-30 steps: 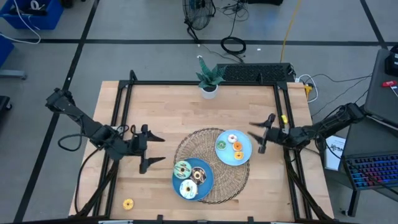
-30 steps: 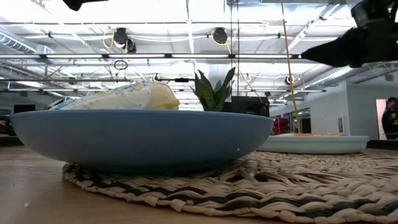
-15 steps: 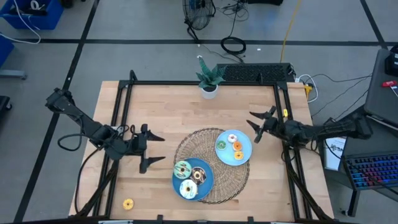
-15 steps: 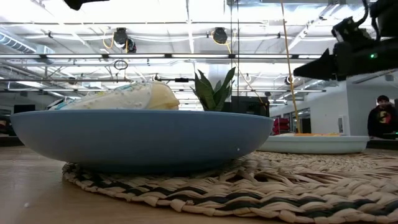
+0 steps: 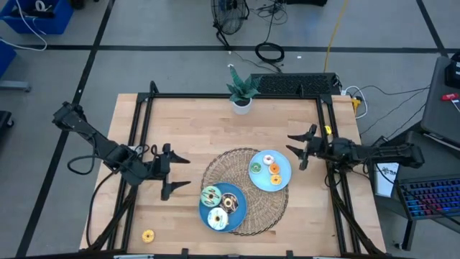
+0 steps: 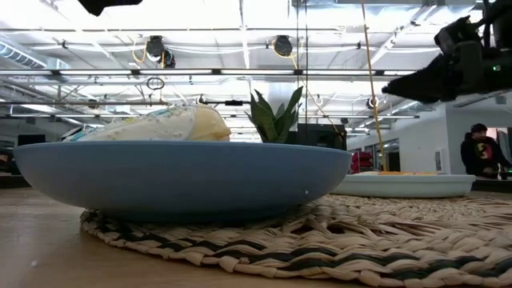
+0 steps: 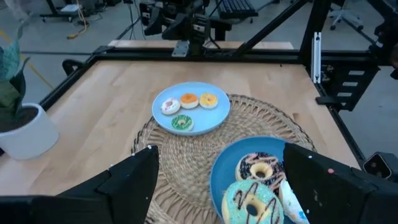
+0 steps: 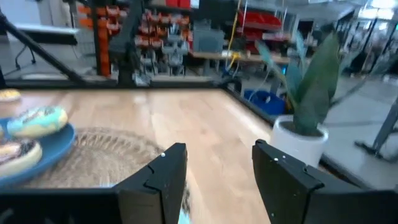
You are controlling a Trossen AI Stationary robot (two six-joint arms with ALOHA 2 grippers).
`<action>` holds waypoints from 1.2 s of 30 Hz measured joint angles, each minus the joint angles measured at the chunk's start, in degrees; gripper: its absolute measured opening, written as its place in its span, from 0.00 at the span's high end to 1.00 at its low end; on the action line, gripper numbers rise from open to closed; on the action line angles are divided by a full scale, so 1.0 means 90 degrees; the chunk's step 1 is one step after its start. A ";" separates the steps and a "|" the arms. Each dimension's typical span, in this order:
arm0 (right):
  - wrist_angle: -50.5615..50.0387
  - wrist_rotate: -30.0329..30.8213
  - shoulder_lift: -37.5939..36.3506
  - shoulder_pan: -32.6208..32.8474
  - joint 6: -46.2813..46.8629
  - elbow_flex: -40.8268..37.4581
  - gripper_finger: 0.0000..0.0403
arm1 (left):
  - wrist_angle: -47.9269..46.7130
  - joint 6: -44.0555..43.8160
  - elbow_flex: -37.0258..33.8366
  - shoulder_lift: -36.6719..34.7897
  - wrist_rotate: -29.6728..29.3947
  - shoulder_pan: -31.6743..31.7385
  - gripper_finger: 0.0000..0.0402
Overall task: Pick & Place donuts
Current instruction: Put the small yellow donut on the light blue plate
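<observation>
Hovering empty with fingers parted, the right gripper [image 5: 300, 148] hung near the table's [image 5: 187, 126] right edge, just beside the light-blue plate [image 5: 282, 180] holding four donuts [image 5: 269, 160]. The left gripper [image 5: 175, 173] waited open. The high and right wrist views showed a yellow donut [image 5: 148, 235] alone at the front-left corner.

I see a potted plant [image 5: 241, 92] at the table's [image 5: 187, 126] far edge. A round woven mat [image 5: 264, 208] lies mid-table, bearing two blue plates [image 5: 282, 180]. Beyond the table, a fan [image 5: 228, 16] and cables sit on the floor; a person [image 6: 481, 152] stands in the background.
</observation>
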 joint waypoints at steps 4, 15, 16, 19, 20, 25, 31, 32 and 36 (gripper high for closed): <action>-0.0620 -0.0046 -0.0331 0.0000 0.0405 0.0002 0.59 | -0.0090 -0.0459 0.0000 0.0010 0.0051 0.0000 0.16; -0.0496 -0.0118 -0.0343 0.0000 0.0472 0.0012 0.59 | -0.0312 -0.1409 0.0008 0.0093 0.0529 0.0002 0.16; -0.0488 -0.0118 -0.0343 0.0000 0.0478 0.0012 0.59 | -0.0324 -0.1520 0.0008 0.0144 0.0775 0.0000 0.17; -0.0467 -0.0118 -0.0345 0.0000 0.0478 0.0012 0.59 | -0.0433 -0.1847 0.0010 0.0489 0.1314 -0.0054 0.16; -0.0465 -0.0118 -0.0345 0.0000 0.0478 0.0012 0.59 | -0.0459 -0.2009 0.0010 0.0640 0.1389 -0.0092 0.17; -0.0460 -0.0118 -0.0345 0.0000 0.0478 0.0012 0.59 | -0.1005 -0.2880 0.0551 0.1726 0.1778 -0.0272 0.17; -0.0451 -0.0118 -0.0343 0.0000 0.0478 0.0012 0.59 | -0.3323 -0.4153 0.2353 0.3461 0.2550 -0.0747 0.17; -0.0448 -0.0120 -0.0343 0.0000 0.0478 0.0012 0.59 | -0.3799 -0.4458 0.2648 0.3730 0.2775 -0.0810 0.17; -0.0442 -0.0120 -0.0344 0.0000 0.0478 0.0012 0.59 | -0.5152 -0.6109 0.3575 0.4674 0.3896 -0.1044 0.17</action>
